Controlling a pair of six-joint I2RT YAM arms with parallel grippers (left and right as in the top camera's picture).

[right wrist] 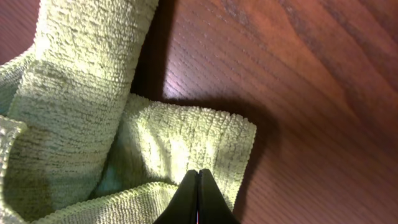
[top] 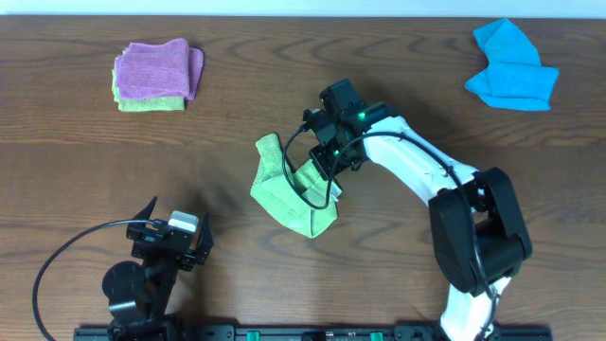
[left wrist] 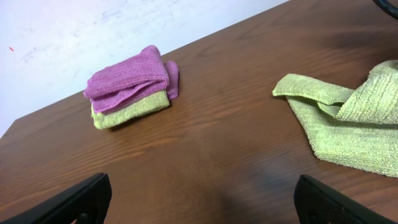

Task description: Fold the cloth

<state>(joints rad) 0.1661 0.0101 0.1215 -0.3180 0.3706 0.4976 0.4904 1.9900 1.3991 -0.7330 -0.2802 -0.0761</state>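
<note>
The cloth (top: 289, 194) is a lime-green towel, crumpled and partly doubled over at the table's middle. One strip of it rises toward my right gripper (top: 327, 163). In the right wrist view the black fingertips (right wrist: 193, 186) are pressed together on a fold of the cloth (right wrist: 81, 106), which hangs a little above the wood and casts a shadow. My left gripper (top: 175, 232) rests at the front left, well away from the cloth. Its fingers (left wrist: 74, 202) stand wide apart over bare wood, and the cloth (left wrist: 348, 124) lies to its far right.
A folded purple cloth (top: 156, 68) lies on a folded green one (top: 151, 102) at the back left; the purple cloth (left wrist: 130, 78) also shows in the left wrist view. A bright blue cloth (top: 511, 68) lies at the back right.
</note>
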